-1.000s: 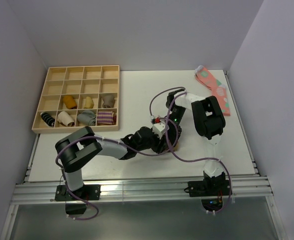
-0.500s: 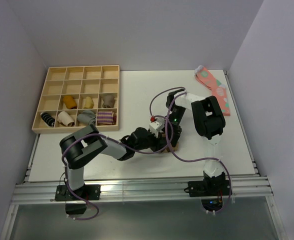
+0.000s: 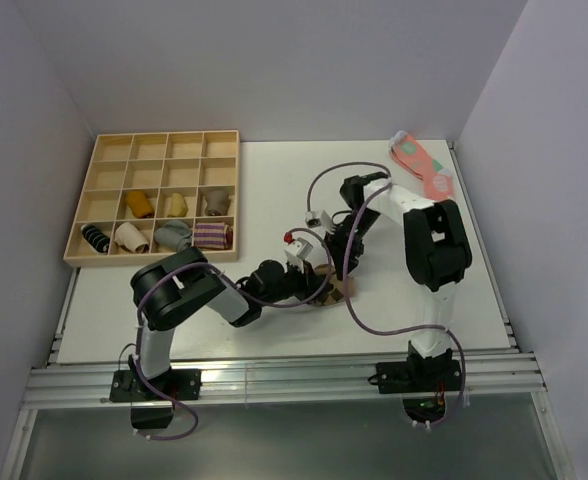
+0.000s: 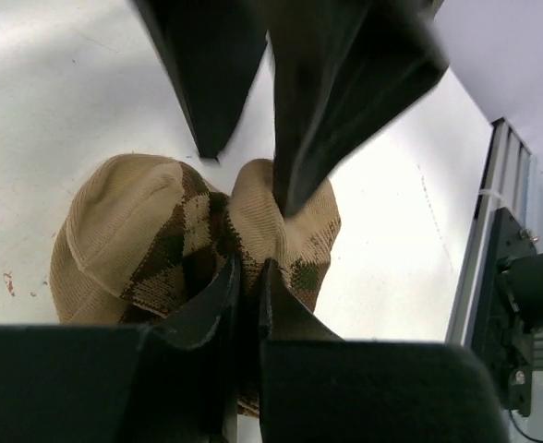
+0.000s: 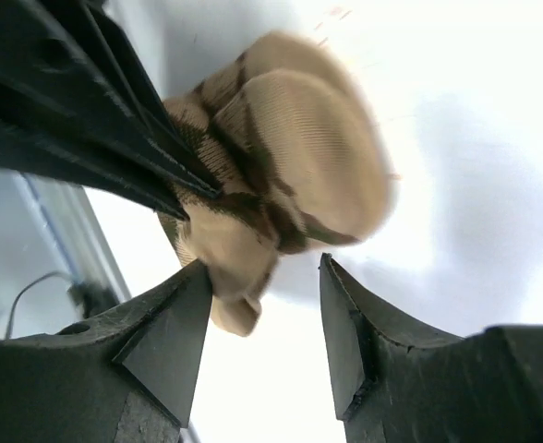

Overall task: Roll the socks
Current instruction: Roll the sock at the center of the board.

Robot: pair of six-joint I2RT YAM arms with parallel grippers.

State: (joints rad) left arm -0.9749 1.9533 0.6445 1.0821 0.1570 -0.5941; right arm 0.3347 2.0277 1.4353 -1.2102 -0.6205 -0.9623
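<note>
One bundle of tan argyle socks (image 4: 133, 231), two grippers — the left gripper (image 4: 251, 269) pinches its fabric tight, the right gripper (image 5: 264, 269) stands spread just beside it

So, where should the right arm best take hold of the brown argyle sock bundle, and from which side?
Grip the rounded ribbed lobe of the sock bundle, opposite the left gripper, whose jaws pinch its middle crease. That lobe bulges free, so the right gripper, jaws open, can probably straddle it.
</note>
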